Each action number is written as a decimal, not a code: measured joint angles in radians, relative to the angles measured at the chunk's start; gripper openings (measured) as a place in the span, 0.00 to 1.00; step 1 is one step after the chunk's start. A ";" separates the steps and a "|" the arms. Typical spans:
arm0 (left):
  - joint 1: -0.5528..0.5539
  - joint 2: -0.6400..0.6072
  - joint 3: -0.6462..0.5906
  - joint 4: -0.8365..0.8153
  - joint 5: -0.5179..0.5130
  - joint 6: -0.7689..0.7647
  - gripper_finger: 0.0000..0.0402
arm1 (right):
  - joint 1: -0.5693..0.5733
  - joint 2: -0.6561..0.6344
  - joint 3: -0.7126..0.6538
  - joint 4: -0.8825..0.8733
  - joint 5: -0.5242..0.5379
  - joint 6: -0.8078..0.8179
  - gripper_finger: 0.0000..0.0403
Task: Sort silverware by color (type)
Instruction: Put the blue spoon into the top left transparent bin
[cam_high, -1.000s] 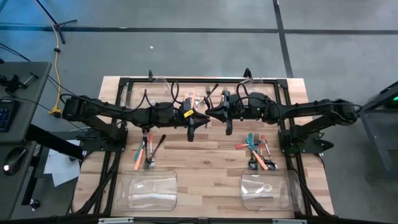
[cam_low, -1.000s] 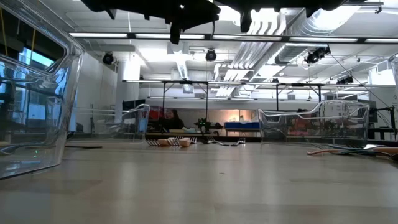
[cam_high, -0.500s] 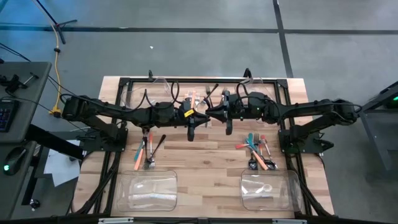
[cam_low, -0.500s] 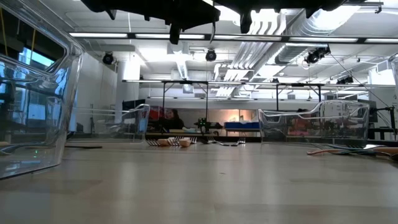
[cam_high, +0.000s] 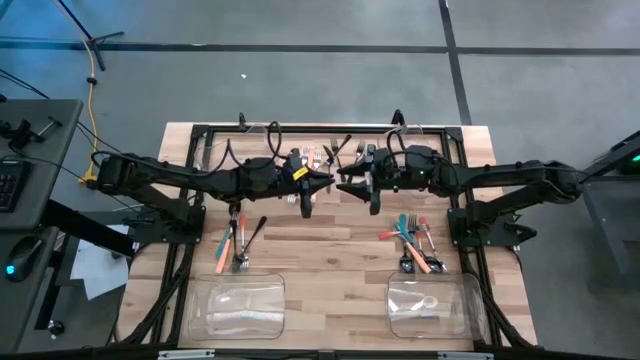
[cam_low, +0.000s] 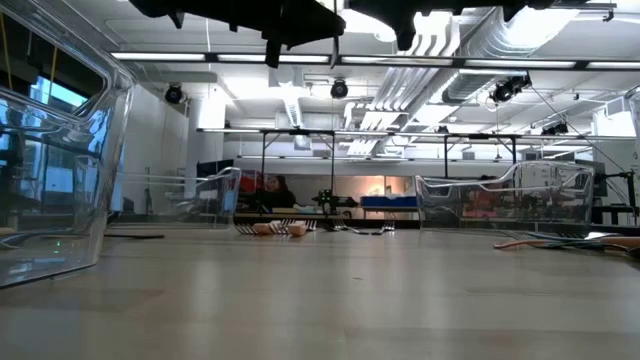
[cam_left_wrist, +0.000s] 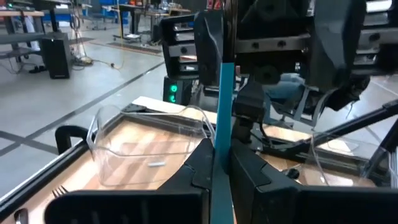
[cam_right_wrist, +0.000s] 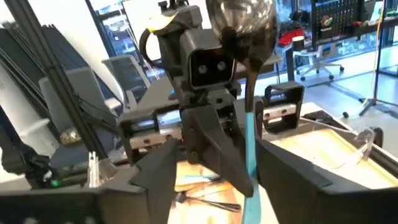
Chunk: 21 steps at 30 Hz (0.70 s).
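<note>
A light wooden table (cam_high: 330, 255) carries four clear plastic bins: two at the near edge (cam_high: 242, 306) (cam_high: 432, 304) and two at the far edge (cam_high: 240, 143) (cam_high: 425, 135). Loose silverware lies in three clusters: one toward the left edge (cam_high: 238, 240), one toward the right edge (cam_high: 415, 240), and one at the far middle (cam_high: 322, 155).

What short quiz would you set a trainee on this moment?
1. True or false: the left claw is shut on the teal-handled spoon.
2. Multiple choice: the right claw is A) open, B) shut on a black fork, C) out of view.
3. Short answer: how many clear bins stand along the table's edge at the bottom of the high view?
Key: 1 true; 2 A; 3 two.
</note>
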 joint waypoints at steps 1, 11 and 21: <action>0.000 -0.002 0.000 -0.013 0.000 0.001 0.03 | 0.000 -0.004 0.000 -0.013 0.000 -0.006 0.54; 0.000 -0.111 0.000 -0.263 -0.076 0.006 0.03 | -0.059 -0.177 0.000 -0.404 0.004 -0.046 0.56; -0.025 -0.383 -0.207 -0.208 -0.182 -0.031 0.03 | -0.053 -0.374 -0.023 -0.600 0.062 -0.015 0.56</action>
